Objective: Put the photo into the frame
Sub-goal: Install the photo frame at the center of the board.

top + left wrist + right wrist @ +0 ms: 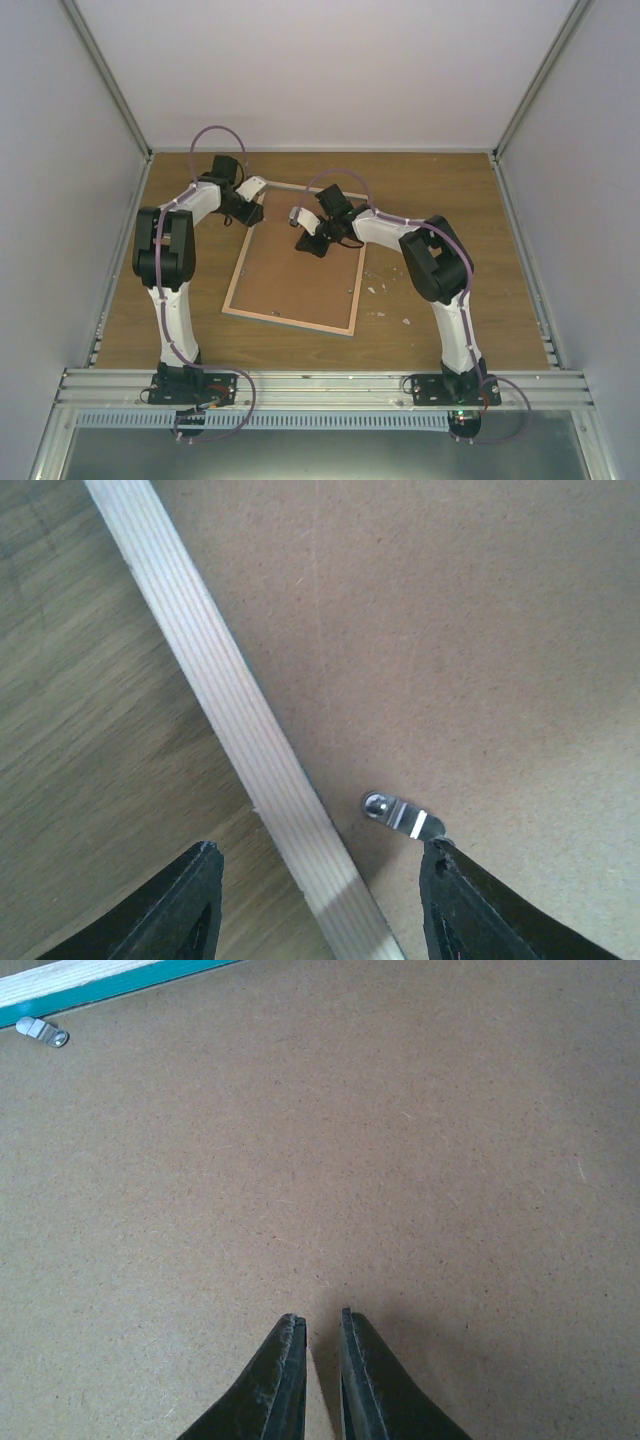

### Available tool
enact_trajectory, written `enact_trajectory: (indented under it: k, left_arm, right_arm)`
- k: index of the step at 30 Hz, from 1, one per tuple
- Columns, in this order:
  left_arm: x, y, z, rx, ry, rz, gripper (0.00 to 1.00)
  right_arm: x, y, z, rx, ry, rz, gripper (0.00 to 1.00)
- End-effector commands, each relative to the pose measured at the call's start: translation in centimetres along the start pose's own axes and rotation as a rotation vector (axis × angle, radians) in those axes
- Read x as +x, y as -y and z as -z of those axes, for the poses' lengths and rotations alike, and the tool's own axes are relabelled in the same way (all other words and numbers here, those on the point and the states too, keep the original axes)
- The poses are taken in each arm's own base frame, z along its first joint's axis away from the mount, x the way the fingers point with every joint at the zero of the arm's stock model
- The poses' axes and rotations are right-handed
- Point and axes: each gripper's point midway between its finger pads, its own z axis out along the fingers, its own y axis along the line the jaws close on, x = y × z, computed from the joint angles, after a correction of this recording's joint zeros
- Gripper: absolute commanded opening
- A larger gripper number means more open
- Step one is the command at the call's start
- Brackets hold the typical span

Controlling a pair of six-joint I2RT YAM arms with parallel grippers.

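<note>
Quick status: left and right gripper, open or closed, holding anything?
Left gripper: open, empty, fingers straddling the light wood edge of the face-down teal picture frame.
Right gripper: slightly open, empty, above the frame's brown fibreboard back.

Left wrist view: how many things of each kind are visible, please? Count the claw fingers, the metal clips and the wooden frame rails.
Claw fingers: 2
Metal clips: 1
Wooden frame rails: 1
Total: 4
</note>
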Motion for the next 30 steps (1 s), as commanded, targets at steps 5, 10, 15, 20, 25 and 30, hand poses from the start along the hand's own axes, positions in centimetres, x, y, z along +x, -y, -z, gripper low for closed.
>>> enact_trajectory:
  k: [5,10,15,20,25,30]
  left_arm:
    - [-3.7,0.6,1.4,0.025,0.092,-0.007,0.56]
    - [-3.5,0.2,0.2,0.02,0.075,0.0,0.56]
    - [-2.3,0.6,-0.9,0.03,0.04,-0.007,0.56]
    - [-1.0,0.1,-1.8,0.003,0.003,-0.016,0.56]
    - [0.6,-0.4,-2.6,-0.033,-0.042,-0.034,0.55]
    - [2.1,-0.7,-2.8,-0.062,-0.073,-0.068,0.52]
  right_arm:
    - [0.8,0.1,-0.8,-0.018,0.0,-0.004,0.13]
    - [0.8,0.1,-0.8,-0.02,-0.001,-0.004,0.13]
    - [0.9,0.1,-0.8,-0.018,-0.002,-0.005,0.13]
    - [1.1,0.2,-1.0,-0.016,-0.009,-0.007,0.13]
    - [1.3,0.3,-1.0,-0.013,-0.012,-0.008,0.13]
    - [1.4,0.6,-0.9,-0.009,-0.011,-0.01,0.13]
